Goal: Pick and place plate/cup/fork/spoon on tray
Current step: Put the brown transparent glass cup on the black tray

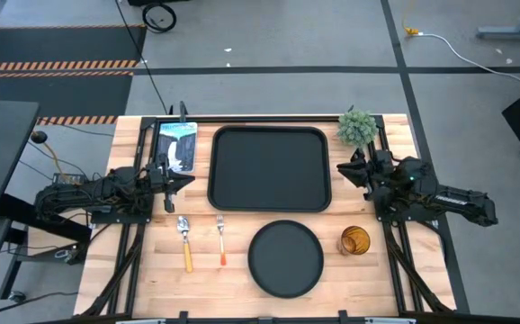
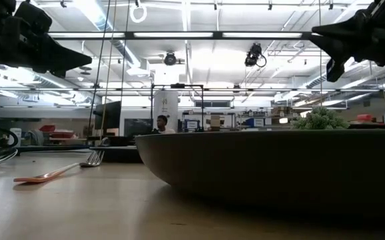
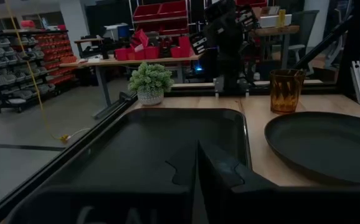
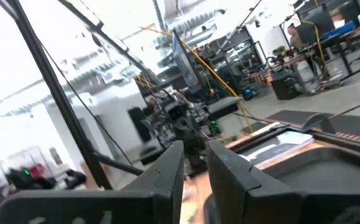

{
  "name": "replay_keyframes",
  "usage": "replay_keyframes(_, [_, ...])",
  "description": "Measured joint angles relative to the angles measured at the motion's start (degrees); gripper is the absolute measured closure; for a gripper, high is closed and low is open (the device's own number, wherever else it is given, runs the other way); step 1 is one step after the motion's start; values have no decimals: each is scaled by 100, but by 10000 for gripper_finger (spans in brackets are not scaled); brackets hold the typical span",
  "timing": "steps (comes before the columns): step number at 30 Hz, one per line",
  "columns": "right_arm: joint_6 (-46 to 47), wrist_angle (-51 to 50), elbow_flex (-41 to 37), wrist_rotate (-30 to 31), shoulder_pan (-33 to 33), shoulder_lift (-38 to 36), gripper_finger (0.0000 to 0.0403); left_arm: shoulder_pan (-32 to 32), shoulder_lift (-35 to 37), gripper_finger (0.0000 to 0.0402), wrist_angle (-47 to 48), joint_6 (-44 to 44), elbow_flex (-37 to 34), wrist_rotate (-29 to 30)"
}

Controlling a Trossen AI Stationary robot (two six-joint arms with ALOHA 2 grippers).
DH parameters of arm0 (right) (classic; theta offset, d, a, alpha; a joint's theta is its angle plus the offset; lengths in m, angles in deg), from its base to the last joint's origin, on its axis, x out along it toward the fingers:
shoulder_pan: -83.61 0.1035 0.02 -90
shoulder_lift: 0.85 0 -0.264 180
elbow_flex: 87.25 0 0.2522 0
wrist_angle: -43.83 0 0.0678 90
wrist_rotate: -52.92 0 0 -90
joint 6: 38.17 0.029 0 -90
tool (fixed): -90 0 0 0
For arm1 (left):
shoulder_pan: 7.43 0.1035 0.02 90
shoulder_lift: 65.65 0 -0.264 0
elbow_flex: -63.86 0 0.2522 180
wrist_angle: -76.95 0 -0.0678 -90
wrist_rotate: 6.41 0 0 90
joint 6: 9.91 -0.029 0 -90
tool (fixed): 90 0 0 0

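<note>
The black rectangular tray lies flat at the table's far middle. The round black plate lies near the front edge, and it fills the low view. The amber cup stands upright to the plate's right. The spoon and the fork lie flat side by side left of the plate, handles toward the near edge. My left gripper hovers shut and empty at the tray's left edge. My right gripper hovers at the tray's right edge, its fingers shut to a narrow slit, empty.
A small green potted plant stands at the far right corner, beside the right arm. A blue-and-white flat packet lies at the far left, left of the tray. Bare wood shows between the tray and the plate.
</note>
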Motion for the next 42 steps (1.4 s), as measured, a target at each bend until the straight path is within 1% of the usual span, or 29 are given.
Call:
replay_keyframes(3, [166,35,2,20,-1,-1,325,0,0,377,0,1,0,0])
replay_keyframes(7, [126,159,8,262,-2,31,325,0,0,377,0,0,0,-2])
replay_keyframes(9, [101,88,123,212,0,129,325,0,0,377,-1,-1,0,-2])
replay_keyframes(12, [-88,-291,420,112,0,433,325,0,0,377,0,-1,0,-1])
replay_keyframes(16, [-147,-875,860,77,-2,1148,325,0,0,377,0,-1,0,-2])
replay_keyframes(20, [-151,-1926,1560,-305,17,2065,325,0,0,377,-1,-1,0,-2])
replay_keyframes(22, [-200,-2698,2057,-516,95,2566,325,0,0,377,0,-1,0,-2])
replay_keyframes(24, [-305,-3577,2647,-544,254,3074,325,0,0,377,-1,0,0,-1])
replay_keyframes(26, [-407,-4443,3246,-347,473,3572,327,0,0,377,0,0,0,-2])
replay_keyframes(29, [-534,-5628,4137,153,840,4249,332,0,0,377,-1,0,0,-2])
replay_keyframes(31, [-522,-6237,4647,394,1082,4651,335,0,0,377,-2,0,0,0])
replay_keyframes(34, [-347,-6965,5278,554,1434,5165,342,0,0,377,-2,1,0,-2])
replay_keyframes(37, [-89,-7547,5708,619,1808,5551,348,0,0,377,-1,0,0,-2])
replay_keyframes(42, [386,-7898,6096,627,2507,5943,357,0,0,377,-2,1,0,-2])
